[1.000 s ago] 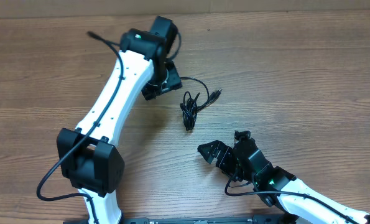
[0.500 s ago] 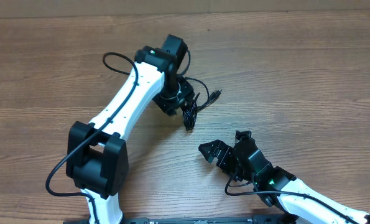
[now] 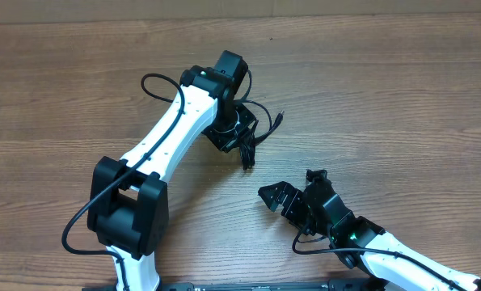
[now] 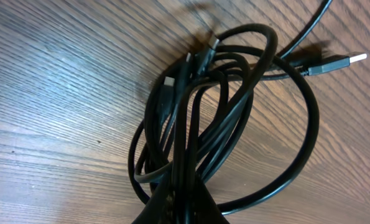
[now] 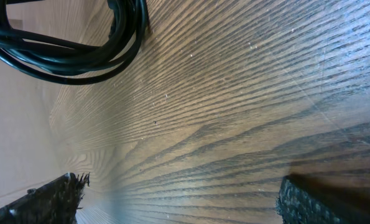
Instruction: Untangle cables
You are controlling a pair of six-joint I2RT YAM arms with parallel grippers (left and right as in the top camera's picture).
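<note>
The cables [image 3: 247, 151] lie as a small tangled coil of thin black cords on the wooden table, right of the left arm's wrist. In the left wrist view the cables [image 4: 234, 106] spread out as several overlapping loops, with a USB plug [image 4: 341, 61] at the upper right. My left gripper [image 3: 238, 134] sits over the coil's left side. At the bottom of its own view the left gripper [image 4: 180, 210] is shut on a few cable strands. My right gripper [image 3: 277, 199] stands open below the coil, apart from it. The cables [image 5: 66, 59] show at the top left of the right wrist view, far from the open right gripper [image 5: 181, 205].
The wooden table [image 3: 386, 89] stretches all around the coil. The left arm's white link [image 3: 163, 137] runs diagonally from the lower left, with its own thick black cable [image 3: 147, 81] looping out beside it. The right arm [image 3: 386, 250] comes in from the lower right corner.
The left arm swung right onto the cable coil and its gripper went from open to shut on the strands. The coil shifted slightly. The right arm has not moved.
</note>
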